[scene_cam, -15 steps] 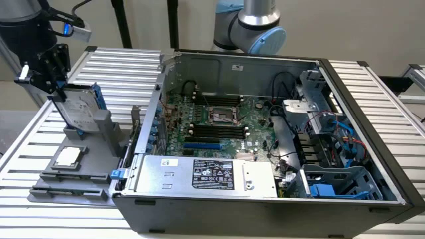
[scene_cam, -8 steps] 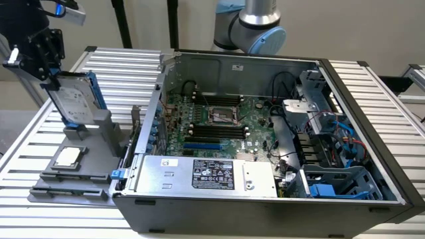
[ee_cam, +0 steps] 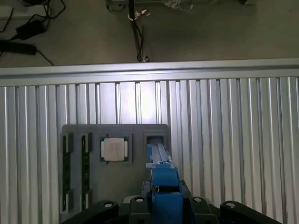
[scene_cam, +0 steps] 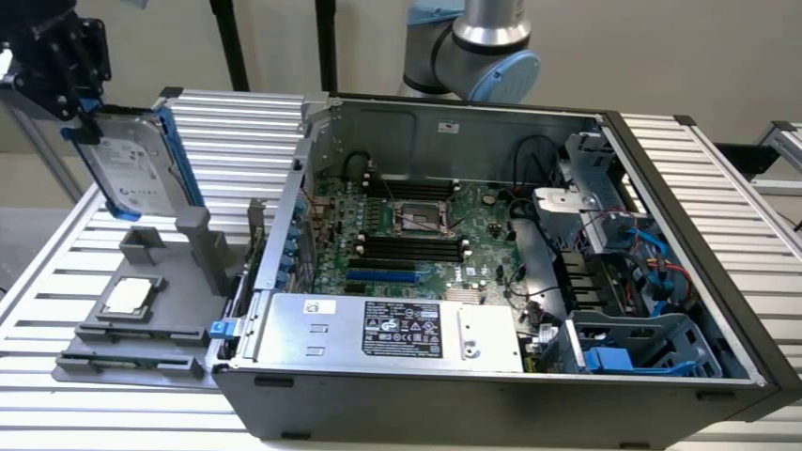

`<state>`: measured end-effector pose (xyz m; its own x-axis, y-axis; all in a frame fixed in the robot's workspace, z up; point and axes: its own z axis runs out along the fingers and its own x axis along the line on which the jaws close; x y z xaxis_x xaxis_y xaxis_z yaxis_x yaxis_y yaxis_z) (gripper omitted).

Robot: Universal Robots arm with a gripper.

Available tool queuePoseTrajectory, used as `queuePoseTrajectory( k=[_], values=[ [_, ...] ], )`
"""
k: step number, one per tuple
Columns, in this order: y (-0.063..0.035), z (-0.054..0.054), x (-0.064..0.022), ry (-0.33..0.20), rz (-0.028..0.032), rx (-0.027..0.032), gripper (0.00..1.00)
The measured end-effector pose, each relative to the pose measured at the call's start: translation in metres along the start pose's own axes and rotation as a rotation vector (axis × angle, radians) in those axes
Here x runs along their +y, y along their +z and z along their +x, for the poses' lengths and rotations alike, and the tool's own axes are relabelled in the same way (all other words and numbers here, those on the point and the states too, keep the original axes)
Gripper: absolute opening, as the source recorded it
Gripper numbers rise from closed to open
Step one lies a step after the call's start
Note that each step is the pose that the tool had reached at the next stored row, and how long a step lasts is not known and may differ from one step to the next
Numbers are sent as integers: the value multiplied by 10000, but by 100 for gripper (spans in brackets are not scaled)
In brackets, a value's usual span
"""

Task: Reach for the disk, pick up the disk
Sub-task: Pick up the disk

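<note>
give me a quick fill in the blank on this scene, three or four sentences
1. The gripper is ___ on the disk.
2. The plastic rails framing the disk are ___.
3. The small square chip rests in a ___ fixture.
4. The computer case lies ___, its motherboard showing.
Missing words: shut; blue; grey; open.

disk (scene_cam: 135, 174) above fixture (scene_cam: 94, 355); computer case (scene_cam: 501, 412) at exterior view's right
</note>
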<state>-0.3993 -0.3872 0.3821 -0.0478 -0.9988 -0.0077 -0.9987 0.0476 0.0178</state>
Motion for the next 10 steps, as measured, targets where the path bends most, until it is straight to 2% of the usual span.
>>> queuePoseTrajectory(
  k=[3,10],
  values=[
    [-138,4,-50,-25,-1,-3,33],
    [-458,26,-217,-102,-4,-59,33]
  ],
)
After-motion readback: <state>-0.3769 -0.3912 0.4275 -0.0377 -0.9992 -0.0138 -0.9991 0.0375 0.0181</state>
